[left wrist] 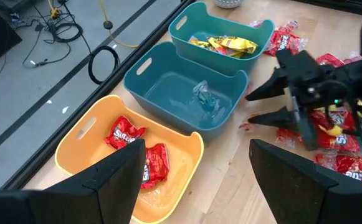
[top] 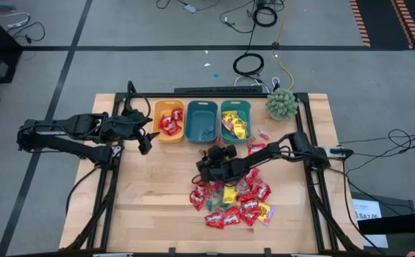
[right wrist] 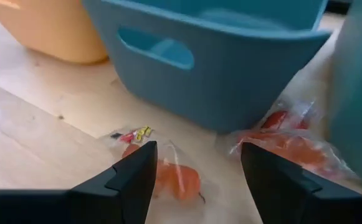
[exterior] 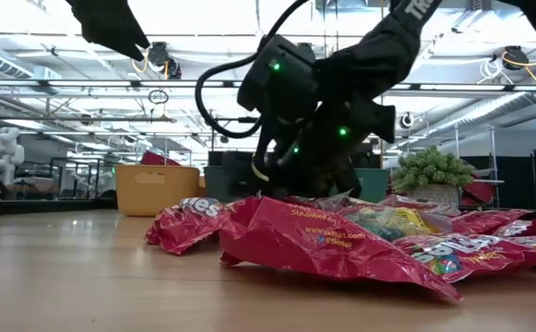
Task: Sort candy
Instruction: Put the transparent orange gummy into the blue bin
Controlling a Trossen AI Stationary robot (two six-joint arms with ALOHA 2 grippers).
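Note:
The candy pile of shiny red and yellow packets lies on the table's near middle. My right gripper is open and low over the table at the pile's far left edge, in front of the middle teal bin. In the right wrist view its fingers stand on either side of a small clear-wrapped orange candy lying flat on the wood. My left gripper is open and empty, raised beside the orange bin, which holds red packets.
A second teal bin holds yellow packets. The middle teal bin holds a clear wrapped piece. A green spiky plant stands at the far right corner. Another clear-wrapped piece lies near the bins. Bare wood lies left of the pile.

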